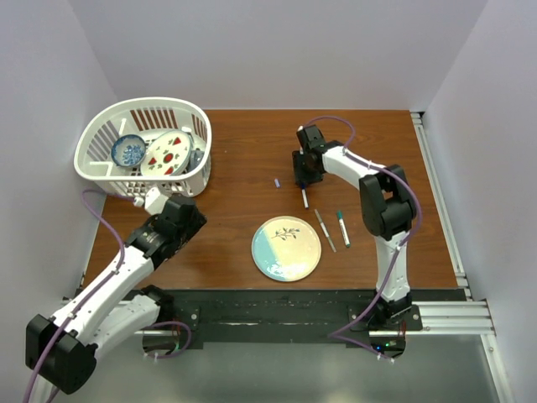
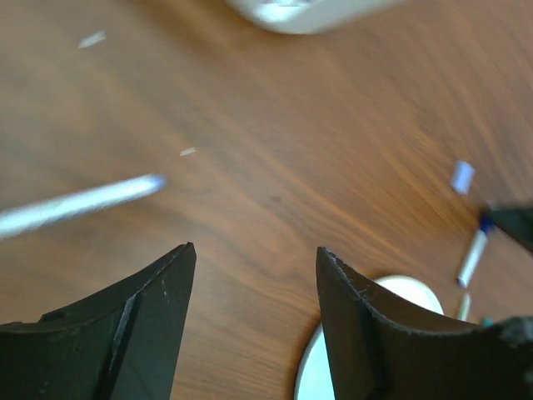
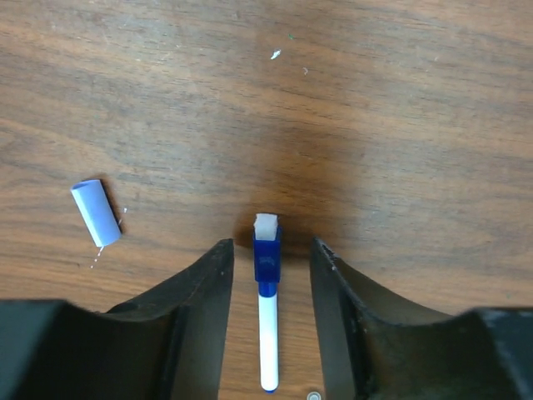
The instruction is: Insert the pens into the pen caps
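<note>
step: uncapped pen (image 3: 267, 333) lies between parted right end effector (image 3: 272, 247) | left end effector (image 2: 256, 250) wide, empty | next: fetch purple cap (image 3: 96, 212)

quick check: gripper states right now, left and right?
Left gripper: open, nothing between its fingers.
Right gripper: open; uncapped pen lies on the table between its fingers, gaps on both sides, not gripped.
</note>
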